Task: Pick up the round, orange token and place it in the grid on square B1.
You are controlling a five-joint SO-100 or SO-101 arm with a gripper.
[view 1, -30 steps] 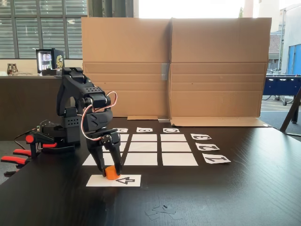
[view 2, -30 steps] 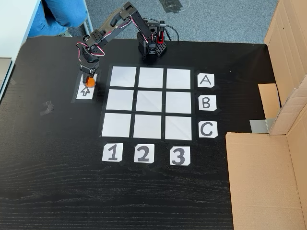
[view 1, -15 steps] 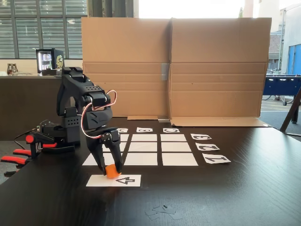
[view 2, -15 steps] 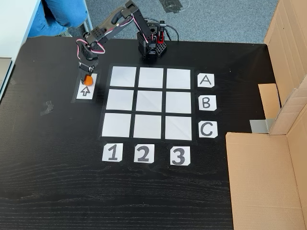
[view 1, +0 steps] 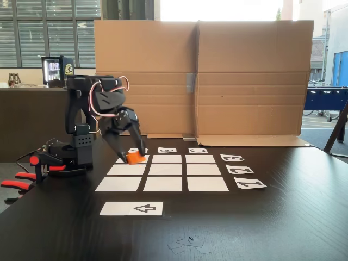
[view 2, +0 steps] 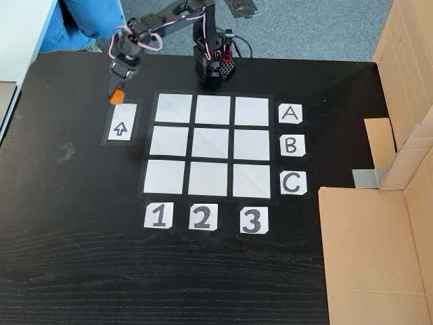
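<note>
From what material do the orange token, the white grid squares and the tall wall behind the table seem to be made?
The token, held in the gripper: probably plastic, given its even bright orange and matte look. The grid squares: apparently paper, flat, thin, plain white. The wall: corrugated cardboard, brown with fold creases and a taped seam.

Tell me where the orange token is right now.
The token is held in the gripper, lifted off the table. In the fixed view from above, the token hangs just beyond the arrow strip, left of the grid.
</note>
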